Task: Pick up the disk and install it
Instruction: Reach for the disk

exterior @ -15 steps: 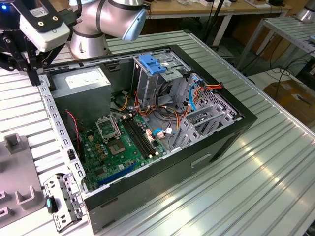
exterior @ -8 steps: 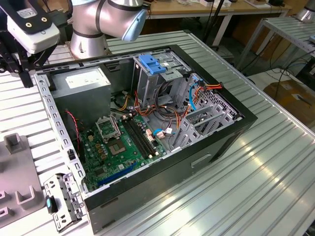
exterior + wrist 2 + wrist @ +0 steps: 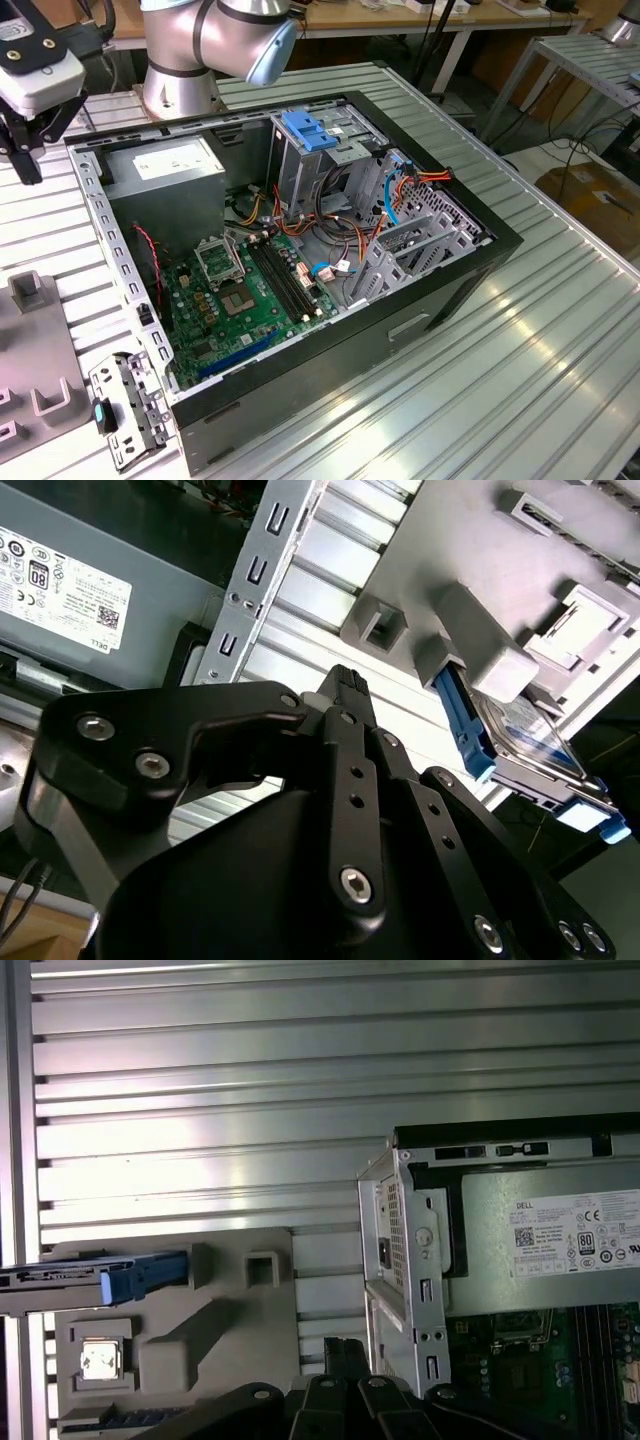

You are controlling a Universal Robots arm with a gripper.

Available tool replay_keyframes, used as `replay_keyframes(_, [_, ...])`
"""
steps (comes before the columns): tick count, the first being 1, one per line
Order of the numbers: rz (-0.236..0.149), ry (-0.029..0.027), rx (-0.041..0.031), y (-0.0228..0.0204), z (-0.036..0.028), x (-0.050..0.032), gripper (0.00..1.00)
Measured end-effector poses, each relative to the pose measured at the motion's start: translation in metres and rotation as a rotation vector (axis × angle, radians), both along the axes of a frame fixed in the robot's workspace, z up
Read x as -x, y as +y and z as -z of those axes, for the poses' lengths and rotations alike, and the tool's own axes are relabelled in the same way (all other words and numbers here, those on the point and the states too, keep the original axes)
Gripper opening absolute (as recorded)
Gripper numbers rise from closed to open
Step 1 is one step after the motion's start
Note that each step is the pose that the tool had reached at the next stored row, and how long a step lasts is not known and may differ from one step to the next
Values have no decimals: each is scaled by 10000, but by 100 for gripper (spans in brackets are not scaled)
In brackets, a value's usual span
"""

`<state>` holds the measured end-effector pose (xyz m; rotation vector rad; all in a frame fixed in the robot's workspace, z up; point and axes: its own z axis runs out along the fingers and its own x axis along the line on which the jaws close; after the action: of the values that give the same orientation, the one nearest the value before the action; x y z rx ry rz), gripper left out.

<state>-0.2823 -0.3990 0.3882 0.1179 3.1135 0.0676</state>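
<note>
1. My arm [image 3: 215,35] stands at the exterior view's top, bent at a grey joint.
2. My gripper [image 3: 28,150] hangs at that view's far left, pointing downward, black linkages below a white wrist [image 3: 35,65].

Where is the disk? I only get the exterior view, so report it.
Observer: In the second wrist view the disk stands on edge in a grey holder on the table, outside the computer case.
Operator: Tell me whether the gripper has it.
Observer: No. The gripper is apart from the disk, over the table between case and holder.
Operator: Name what else the holder carries.
Observer: In the first wrist view a small square chip lies in a recess near the disk.
</note>
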Motion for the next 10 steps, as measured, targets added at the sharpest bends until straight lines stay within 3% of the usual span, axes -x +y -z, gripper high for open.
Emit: replay_keyframes(10, [0, 0, 0, 0, 10, 242, 11])
